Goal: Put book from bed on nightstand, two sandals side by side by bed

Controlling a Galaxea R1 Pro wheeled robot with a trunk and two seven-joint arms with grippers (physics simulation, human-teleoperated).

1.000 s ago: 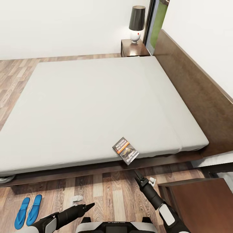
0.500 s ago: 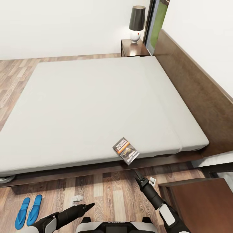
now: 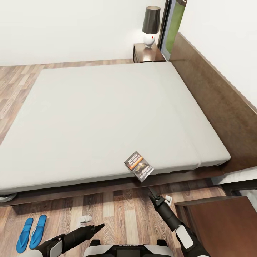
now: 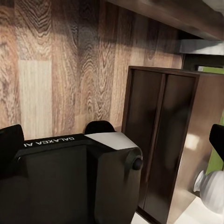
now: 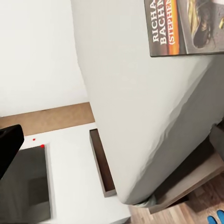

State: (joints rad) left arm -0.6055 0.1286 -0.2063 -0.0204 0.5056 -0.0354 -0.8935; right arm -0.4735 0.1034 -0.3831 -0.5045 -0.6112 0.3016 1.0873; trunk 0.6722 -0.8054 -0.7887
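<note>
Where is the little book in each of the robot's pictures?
Head view: the book lies on the mattress at its near edge, low and right of the middle, just ahead of the right gripper.
Left wrist view: the book is not in this picture.
Right wrist view: the book is in the top right corner, cut off by the picture's edge.
Shared landmark: the off-white mattress under the book, in the head and right wrist views.

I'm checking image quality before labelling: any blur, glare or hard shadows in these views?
Head view: sharp, evenly lit, with a soft shadow under the bed edge. Right wrist view: the book is cropped but its lettering is crisp. Left wrist view: dim, with a soft sheen on the nightstand.
</note>
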